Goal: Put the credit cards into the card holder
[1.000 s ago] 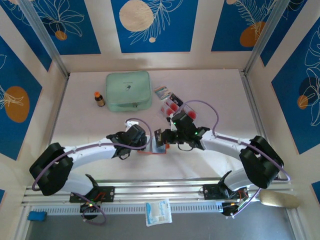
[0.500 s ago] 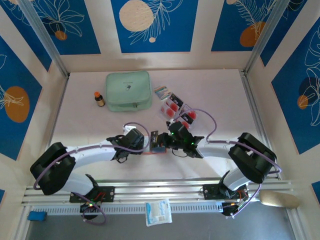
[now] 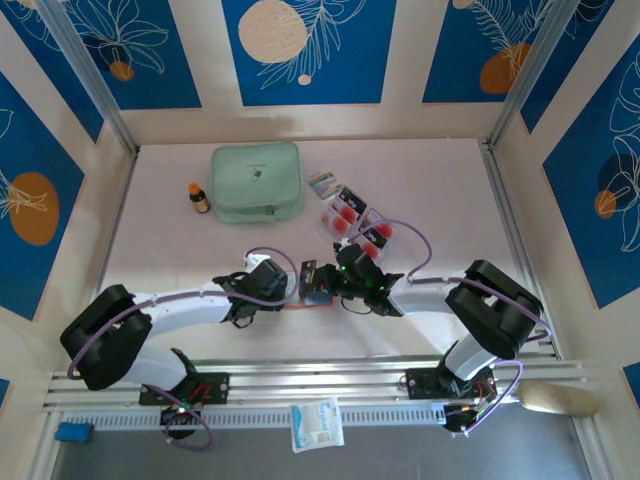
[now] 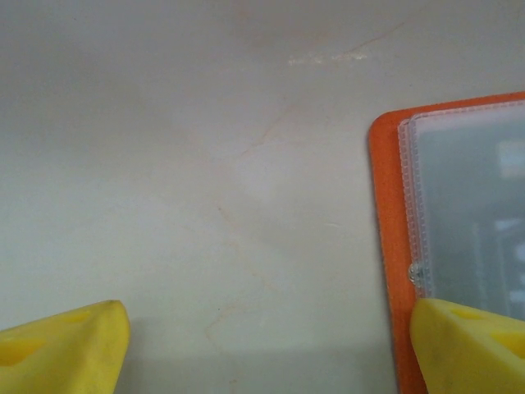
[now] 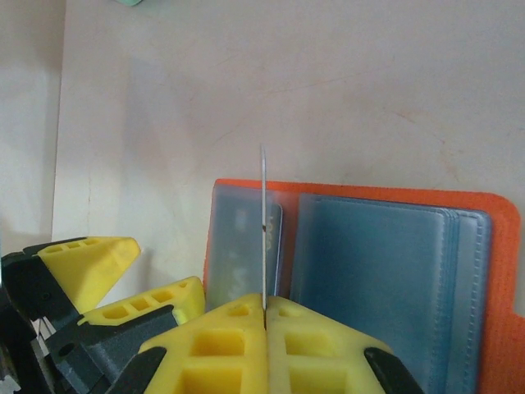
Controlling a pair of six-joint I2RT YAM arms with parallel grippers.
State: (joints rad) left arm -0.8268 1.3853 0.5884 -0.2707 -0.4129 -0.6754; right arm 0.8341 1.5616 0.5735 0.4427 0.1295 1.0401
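Plastic card (image 5: 263,217), likely stiff and slick, stands pinched by its edge in right claw (image 5: 264,305) over holder (image 5: 385,246); left claw (image 4: 271,345) gapes.

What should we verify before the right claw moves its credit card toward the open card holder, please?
1. Right claw is shut on the credit card, which stands edge-on between the fingers: ok.
2. Card holder lies open on the table with its clear sleeves facing up: ok.
3. Left claw is open, with one finger over the holder's orange edge: ok.
4. That finger is actually pinning the holder down: cannot tell.
5. The held card's far edge is lined up with a sleeve opening: cannot tell.
6. Other credit cards lie farther back, apart from both claws: ok.
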